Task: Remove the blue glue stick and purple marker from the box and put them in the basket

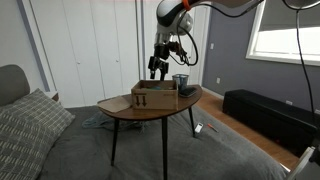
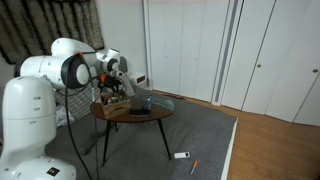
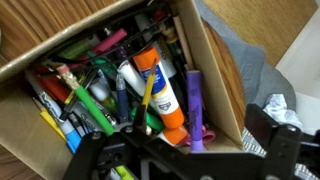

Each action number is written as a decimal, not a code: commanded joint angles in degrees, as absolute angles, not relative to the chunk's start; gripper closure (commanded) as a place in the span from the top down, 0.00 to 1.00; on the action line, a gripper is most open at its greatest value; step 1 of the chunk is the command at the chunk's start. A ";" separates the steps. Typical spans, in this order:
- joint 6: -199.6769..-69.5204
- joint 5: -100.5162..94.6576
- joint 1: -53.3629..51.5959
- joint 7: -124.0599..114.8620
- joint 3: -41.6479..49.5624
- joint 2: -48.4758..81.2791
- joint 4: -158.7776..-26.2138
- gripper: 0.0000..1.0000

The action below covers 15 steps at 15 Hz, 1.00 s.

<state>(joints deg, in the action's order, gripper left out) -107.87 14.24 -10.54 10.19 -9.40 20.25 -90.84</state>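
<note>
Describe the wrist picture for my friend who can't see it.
Looking into a brown cardboard box crammed with colourful markers. A white glue stick with an orange cap lies in the middle, a purple marker by the right wall; the dark pincer hangs open at the bottom.

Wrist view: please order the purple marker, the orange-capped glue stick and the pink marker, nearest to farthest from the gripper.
1. purple marker, right side, just above the gripper
2. orange-capped glue stick, centre
3. pink marker, top left
</note>
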 commanded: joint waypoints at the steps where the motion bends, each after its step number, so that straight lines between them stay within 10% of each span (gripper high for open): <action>1: -110.33 9.46 -11.86 9.95 -10.04 24.31 -86.62 1.00; 10: -112.54 8.46 -13.59 9.11 -11.23 29.91 -80.65 0.59; 15: -115.52 6.93 -14.81 9.09 -11.27 31.98 -79.23 0.57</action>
